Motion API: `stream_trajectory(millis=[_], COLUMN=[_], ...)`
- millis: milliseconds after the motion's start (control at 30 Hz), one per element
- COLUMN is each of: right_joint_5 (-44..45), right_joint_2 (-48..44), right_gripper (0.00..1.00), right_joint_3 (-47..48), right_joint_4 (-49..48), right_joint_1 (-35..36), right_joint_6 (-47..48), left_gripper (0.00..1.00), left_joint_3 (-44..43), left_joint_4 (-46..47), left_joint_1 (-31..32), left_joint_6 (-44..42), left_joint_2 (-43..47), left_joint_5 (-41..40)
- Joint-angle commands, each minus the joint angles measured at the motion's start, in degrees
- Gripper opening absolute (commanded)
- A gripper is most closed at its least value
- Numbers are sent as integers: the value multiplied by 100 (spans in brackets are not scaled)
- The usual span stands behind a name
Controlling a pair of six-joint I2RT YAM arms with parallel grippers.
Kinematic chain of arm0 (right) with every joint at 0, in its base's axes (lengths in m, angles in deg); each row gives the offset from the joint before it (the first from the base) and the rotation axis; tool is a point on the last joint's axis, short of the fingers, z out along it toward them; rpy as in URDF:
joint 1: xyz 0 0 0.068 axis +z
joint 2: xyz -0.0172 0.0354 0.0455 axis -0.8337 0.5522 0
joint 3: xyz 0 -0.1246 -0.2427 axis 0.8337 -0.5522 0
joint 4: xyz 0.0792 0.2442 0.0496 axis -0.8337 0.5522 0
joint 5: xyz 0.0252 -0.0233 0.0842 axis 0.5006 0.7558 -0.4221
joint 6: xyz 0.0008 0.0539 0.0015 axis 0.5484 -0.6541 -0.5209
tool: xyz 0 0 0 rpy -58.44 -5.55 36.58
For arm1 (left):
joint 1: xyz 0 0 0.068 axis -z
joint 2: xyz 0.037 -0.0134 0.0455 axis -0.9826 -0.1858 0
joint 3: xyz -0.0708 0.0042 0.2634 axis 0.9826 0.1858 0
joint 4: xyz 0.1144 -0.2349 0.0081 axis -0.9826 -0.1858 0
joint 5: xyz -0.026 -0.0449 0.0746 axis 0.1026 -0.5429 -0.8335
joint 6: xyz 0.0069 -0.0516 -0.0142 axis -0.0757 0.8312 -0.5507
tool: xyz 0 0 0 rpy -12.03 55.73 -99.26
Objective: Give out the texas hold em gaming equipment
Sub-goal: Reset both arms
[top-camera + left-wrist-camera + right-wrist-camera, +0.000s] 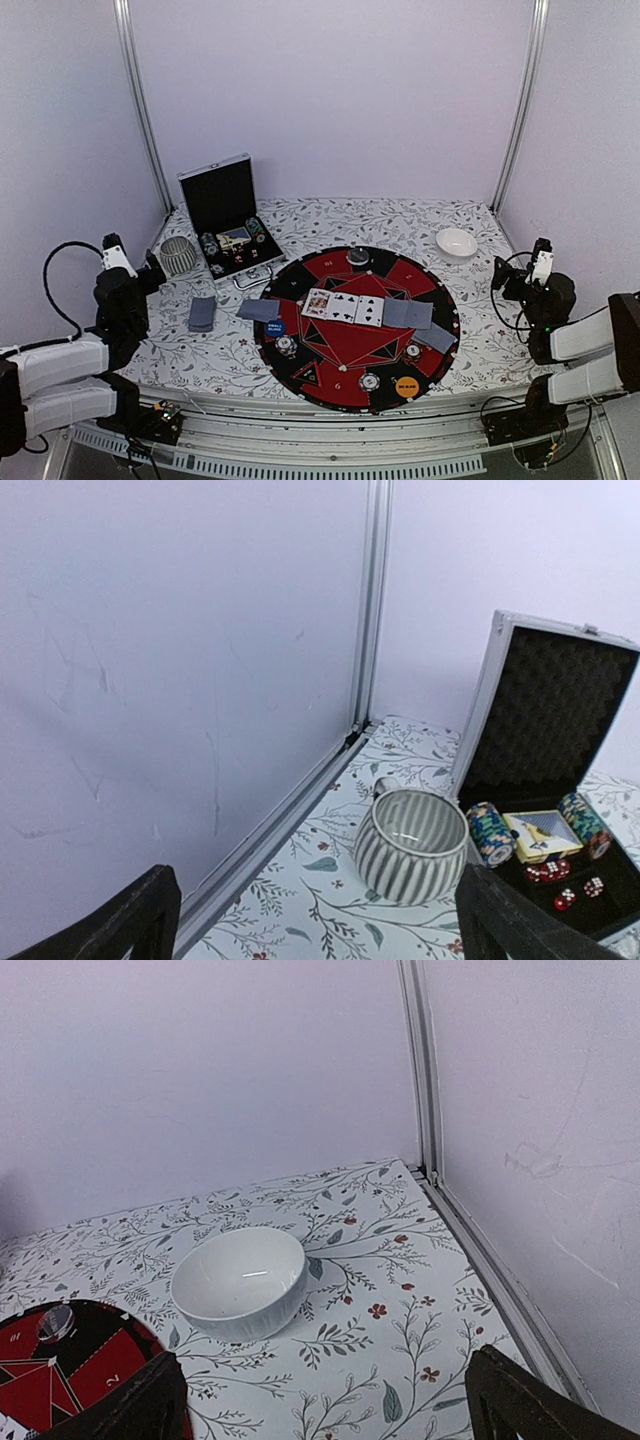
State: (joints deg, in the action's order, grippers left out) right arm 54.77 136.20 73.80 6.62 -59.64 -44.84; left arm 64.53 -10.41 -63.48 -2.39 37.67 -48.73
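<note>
Three face-up cards (343, 307) lie in a row at the middle of the round red-and-black mat (350, 272). Grey-blue-backed cards lie at the mat's left edge (259, 310), at its right (408, 314) and as a stack (202, 313) on the table to the left. A blue button (275, 326), an orange button (406, 386) and striped chips (287, 345) (370, 381) (413, 351) sit on the mat. Another chip (55, 1323) sits at its far edge. My left gripper (150, 270) (320, 930) is open and empty near a striped cup. My right gripper (500, 272) (325, 1405) is open and empty near a white bowl.
The open silver-edged black case (228, 225) (550, 740) stands at the back left with chip rolls (490, 832) and red dice (560, 875) inside. A grey striped cup (412, 845) (180, 255) stands left of it. A white bowl (240, 1282) (457, 242) stands at the back right. Enclosure walls are close on both sides.
</note>
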Motion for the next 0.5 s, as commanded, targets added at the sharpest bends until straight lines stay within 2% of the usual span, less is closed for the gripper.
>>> stream_trajectory(millis=[0,167,233,300,400,467], right_joint_5=[-366,-866,-1155,-1119,-1403,-1525], right_joint_2=[489,1452,1956,1818,1899,1909], right_gripper=[99,99,99,99,99,99], right_joint_3=[131,277,258,446,765,901], right_joint_4=[-1367,-2067,-2775,-2158,-1631,-1444], right_joint_1=[-87,-101,-121,-131,-172,-177], right_joint_6=[450,742,806,809,806,991], left_gripper=[98,98,98,98,98,98], left_joint_3=[517,734,592,586,894,940], left_joint_4=[2587,4792,4950,5105,6576,6354], left_joint_1=[-225,-382,-450,-631,-1101,-1120], left_joint_6=[-484,-900,-1210,-1105,-970,-920], left_joint_2=[-1043,-2628,-2900,-3117,-3928,-3742], left_joint_5=[257,861,1077,1351,1986,2269])
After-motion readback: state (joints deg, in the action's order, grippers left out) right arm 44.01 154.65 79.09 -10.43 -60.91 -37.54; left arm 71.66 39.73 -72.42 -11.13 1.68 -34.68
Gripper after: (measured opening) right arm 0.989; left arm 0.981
